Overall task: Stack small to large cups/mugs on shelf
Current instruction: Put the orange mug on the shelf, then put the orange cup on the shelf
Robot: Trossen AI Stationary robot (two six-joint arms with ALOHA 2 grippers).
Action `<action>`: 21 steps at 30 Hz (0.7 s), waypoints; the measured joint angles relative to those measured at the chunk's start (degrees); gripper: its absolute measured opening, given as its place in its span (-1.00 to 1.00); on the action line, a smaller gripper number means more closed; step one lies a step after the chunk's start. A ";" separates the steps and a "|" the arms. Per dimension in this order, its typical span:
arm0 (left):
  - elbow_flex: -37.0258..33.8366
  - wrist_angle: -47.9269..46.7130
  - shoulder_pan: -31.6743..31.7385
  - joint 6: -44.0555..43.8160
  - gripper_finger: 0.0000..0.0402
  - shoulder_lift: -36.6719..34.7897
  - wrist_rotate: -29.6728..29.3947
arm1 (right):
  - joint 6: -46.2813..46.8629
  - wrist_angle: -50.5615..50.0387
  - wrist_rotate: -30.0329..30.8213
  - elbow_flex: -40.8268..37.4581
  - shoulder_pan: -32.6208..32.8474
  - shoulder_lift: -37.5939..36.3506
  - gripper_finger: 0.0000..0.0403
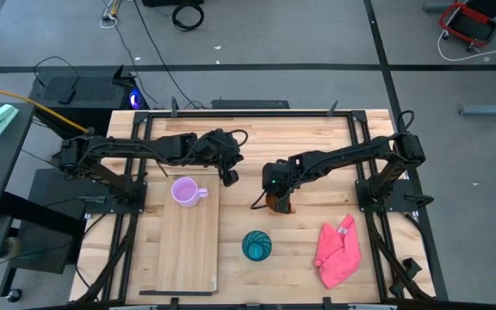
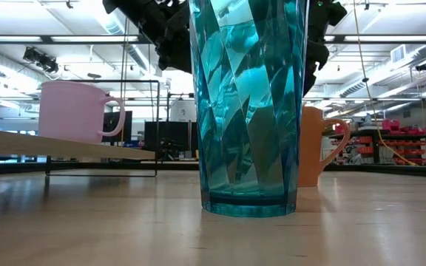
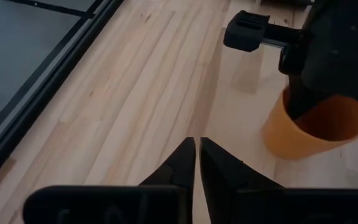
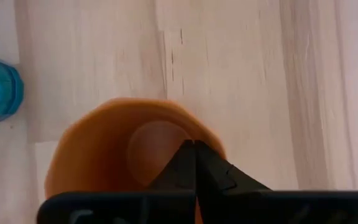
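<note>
The orange mug (image 1: pixel 278 205) stands on the tabletop between the shelf and the pink cloth. My right gripper (image 1: pixel 279 191) is above it, shut and empty. The lilac-purple mug (image 1: pixel 185 191) stands on the far end of the light-wood shelf (image 1: pixel 188 250); in the low view it (image 2: pixel 76 111) sits on the board by the black wire frame (image 2: pixel 157 125). The teal-green cup (image 1: pixel 257 245) stands upright on the table near the front and fills the low view (image 2: pixel 246 103). My left gripper (image 1: pixel 229 176) is shut and empty above the table, just right of the shelf's far corner. My right gripper comes at the orange mug from above, pointing down, at one side of its rim (image 4: pixel 221 150). In the left wrist view the shut fingers reach inside the mug, with no wall between them. The mug stays upright, and in the low view its base (image 2: pixel 313 183) looks set on the table.
A crumpled pink cloth (image 1: pixel 338 252) lies on the table at the front right. The two grippers are close together at mid-table; my right gripper shows in the left wrist view (image 3: pixel 328 56). Bare wood lies behind the mugs toward the far edge.
</note>
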 joint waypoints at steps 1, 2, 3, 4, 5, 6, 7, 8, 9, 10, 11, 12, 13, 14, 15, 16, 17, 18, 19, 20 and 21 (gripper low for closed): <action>0.00 0.00 -0.02 -0.32 -0.83 -0.01 0.05 | -0.06 0.00 0.00 0.00 0.00 0.00 -0.99; 0.00 0.00 -0.07 -1.02 -0.82 0.00 0.08 | -0.19 0.00 0.00 0.00 0.00 0.00 -0.99; 0.00 0.00 -0.12 -1.28 -0.81 0.00 0.10 | -0.23 0.02 -0.02 0.00 0.00 0.00 -0.99; 0.00 0.02 -0.17 -1.41 -0.81 0.00 0.16 | -0.17 -0.13 -0.02 0.00 0.00 -0.32 -0.99; 0.00 0.06 -0.25 -1.48 -0.80 0.00 0.52 | -0.04 -0.30 -0.04 0.00 0.00 -0.59 -0.98; 0.00 0.18 -0.38 -1.49 -0.80 0.01 1.18 | -0.01 -0.22 -0.06 0.04 0.00 -1.00 -0.98; 0.00 0.44 -0.44 -1.49 -0.80 0.01 2.14 | 0.00 -0.60 -0.13 0.04 0.00 -1.71 -0.98; 0.00 0.88 -0.63 -1.54 -0.80 0.01 3.68 | 0.11 -1.05 -0.15 0.04 0.00 -2.36 -0.98; 0.00 1.88 -0.93 -1.53 -0.80 0.01 5.42 | 0.21 -1.12 -0.15 0.04 0.00 -3.35 -0.98; 0.00 2.76 -1.42 -1.53 -0.81 0.01 6.92 | 0.23 -1.27 -0.15 0.04 0.00 -4.34 -0.98; 0.00 3.60 -1.95 -1.34 -0.81 0.01 8.01 | 0.38 -1.35 -0.15 0.04 0.00 -5.67 -0.98; 0.00 4.65 -2.56 -1.19 -0.82 0.01 8.65 | 0.82 -1.37 -0.15 0.04 0.00 -7.06 -0.98; 0.00 5.49 -3.20 -1.11 -0.82 0.01 8.75 | 1.43 -1.44 -0.15 0.04 0.00 -8.44 -0.98; 0.00 6.19 -3.70 -1.06 -0.83 0.01 8.89 | 2.14 -1.62 -0.15 0.04 0.00 -10.06 -0.98; 0.00 6.91 -4.12 -1.03 -0.83 0.01 9.01 | 2.91 -2.42 -0.15 0.04 0.00 -11.63 -0.98; 0.00 7.40 -4.50 -1.03 -0.83 0.01 9.45 | 3.84 -3.22 -0.15 0.04 0.00 -13.21 -0.98; 0.00 7.84 -4.80 -1.04 -0.82 0.01 10.27 | 4.74 -4.16 -0.15 0.04 0.00 -15.00 -0.98; 0.00 8.23 -5.08 -1.03 -0.81 0.01 11.40 | 5.92 -5.45 -0.10 0.06 0.00 -16.48 -0.98; 0.00 8.83 -5.34 -1.03 -0.80 0.01 12.32 | 7.29 -6.93 0.15 0.07 0.00 -18.10 -0.98; 0.00 9.26 -5.67 -1.04 -0.79 0.01 12.87 | 8.66 -8.59 0.69 0.07 0.00 -19.62 -0.98; 0.00 9.51 -6.04 -1.03 -0.77 0.01 13.11 | 10.03 -10.01 1.51 0.07 0.02 -20.89 -0.98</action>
